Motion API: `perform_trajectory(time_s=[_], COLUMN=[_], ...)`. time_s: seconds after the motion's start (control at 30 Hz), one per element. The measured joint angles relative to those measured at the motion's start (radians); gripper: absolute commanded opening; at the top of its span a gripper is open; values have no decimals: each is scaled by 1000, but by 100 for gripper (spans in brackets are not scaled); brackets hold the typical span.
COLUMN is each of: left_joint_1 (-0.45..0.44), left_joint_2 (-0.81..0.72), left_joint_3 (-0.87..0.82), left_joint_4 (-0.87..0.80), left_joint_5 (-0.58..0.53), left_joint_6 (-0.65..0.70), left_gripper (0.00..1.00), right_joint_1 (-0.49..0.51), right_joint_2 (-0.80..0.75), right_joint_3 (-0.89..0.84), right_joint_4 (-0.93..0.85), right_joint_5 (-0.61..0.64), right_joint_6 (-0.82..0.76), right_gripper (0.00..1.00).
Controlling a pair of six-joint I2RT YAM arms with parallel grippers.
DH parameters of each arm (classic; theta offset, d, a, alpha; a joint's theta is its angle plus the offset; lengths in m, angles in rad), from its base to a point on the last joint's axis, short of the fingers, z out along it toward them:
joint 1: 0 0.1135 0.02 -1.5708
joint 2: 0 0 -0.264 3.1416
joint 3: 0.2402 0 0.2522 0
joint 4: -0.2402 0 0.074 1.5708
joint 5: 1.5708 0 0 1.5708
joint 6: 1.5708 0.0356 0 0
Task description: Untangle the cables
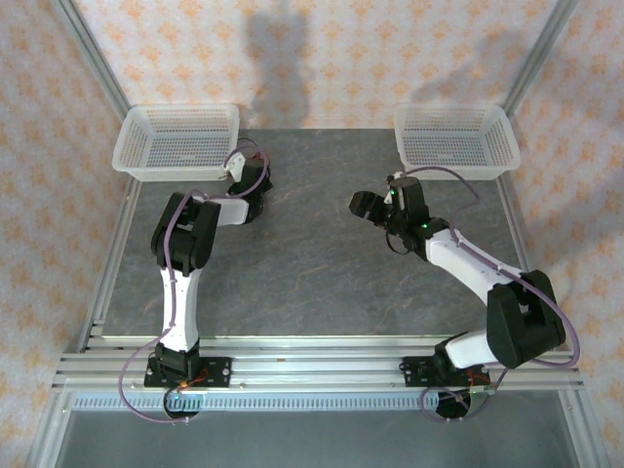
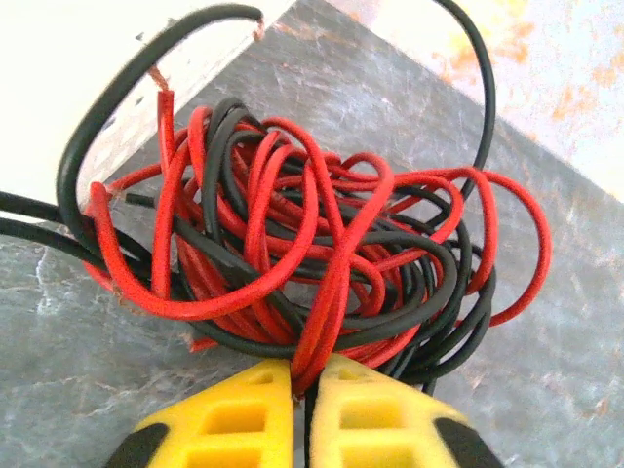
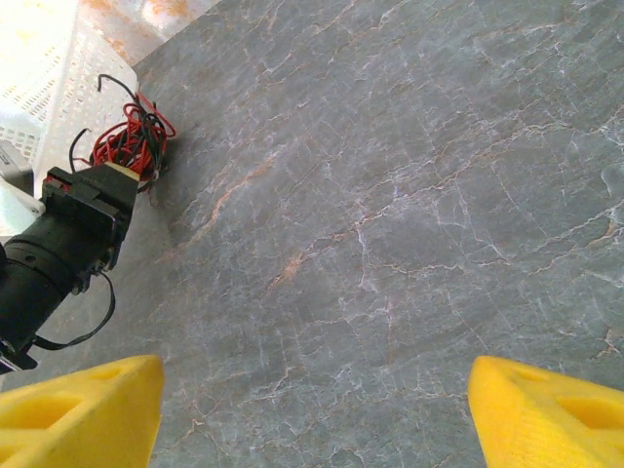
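The cables (image 2: 312, 263) lie as one tangled bundle of thin red and black wires on the grey table, close to a white basket. My left gripper (image 2: 304, 375) is shut on a couple of red strands and a black one at the near edge of the bundle, its yellow fingers (image 2: 234, 419) almost touching. From the right wrist view the same cables (image 3: 132, 141) sit far off at the upper left, just past the left arm's black wrist (image 3: 58, 244). My right gripper (image 3: 317, 390) hovers open over bare table with nothing between its fingers (image 3: 546, 409). In the top view it (image 1: 363, 205) is at centre right.
A white mesh basket (image 1: 180, 109) stands at the back left, just to the left of the left gripper (image 1: 255, 185). A second one (image 1: 453, 109) stands at the back right. The marbled grey table (image 1: 312, 263) stretches between the two arms.
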Motion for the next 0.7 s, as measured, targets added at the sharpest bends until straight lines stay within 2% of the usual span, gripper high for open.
perform_trajectory(time_s=[0.17,0.4,0.57,0.7], left_joint_1=[-3,-48,-110,-188], left_joint_2=[-68,-285,-465,-550], left_joint_3=[-105,-302,-465,-588], left_joint_4=[21,31,47,54], left_joint_5=[17,72,124,159], left_joint_6=[1,28,34,28], left_gripper=[0,0,0,0], right_joint_1=[0,0,0,0], right_joint_2=[-16,-149,-228,-265], right_joint_3=[0,-48,-124,-175], right_joint_4=[-22,-33,-29,-24], right_joint_5=[11,26,26,18], right_joint_6=[-1,-2,20,50], right_gripper=[81,81,81,81])
